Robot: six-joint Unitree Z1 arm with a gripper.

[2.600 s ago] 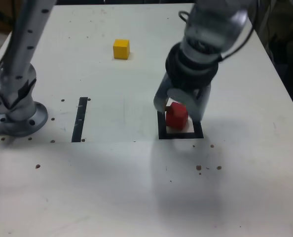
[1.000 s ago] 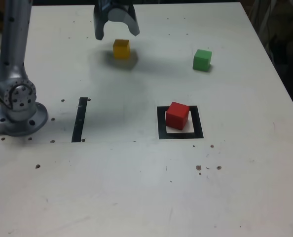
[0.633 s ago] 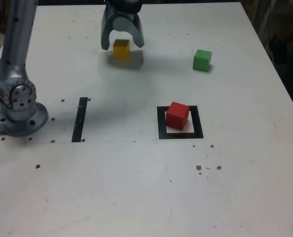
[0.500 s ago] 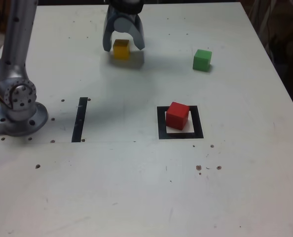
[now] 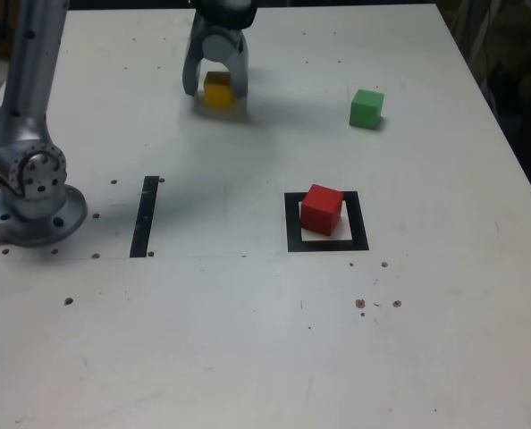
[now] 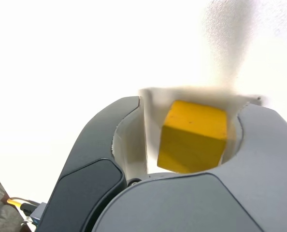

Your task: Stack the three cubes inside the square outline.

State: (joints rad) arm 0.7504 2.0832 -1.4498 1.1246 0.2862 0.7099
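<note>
From where I stand the gripper (image 5: 215, 88) is down at the far side of the white table (image 5: 248, 340), a little to the exterior view's left of centre, with its two fingers (image 5: 190, 79) straddling the yellow cube (image 5: 217, 90). The cube sits on the table between them; in the wrist view the yellow cube (image 6: 193, 136) lies against one finger while a sliver of gap shows on its other side, so the fingers stand partly apart around it and I cannot tell whether they are truly pressing on it. The green cube (image 5: 366, 108) rests by itself at the far right in the exterior view, well apart from the arm. The red cube (image 5: 321, 208) sits nearer to me, inside the square outline (image 5: 293, 234), turned slightly askew and set toward the frame's far left corner, leaving the white centre showing on its near right. A thin black strip (image 5: 145, 216) lies on the table to the left of the outline, near the arm's round grey base (image 5: 33, 210).
</note>
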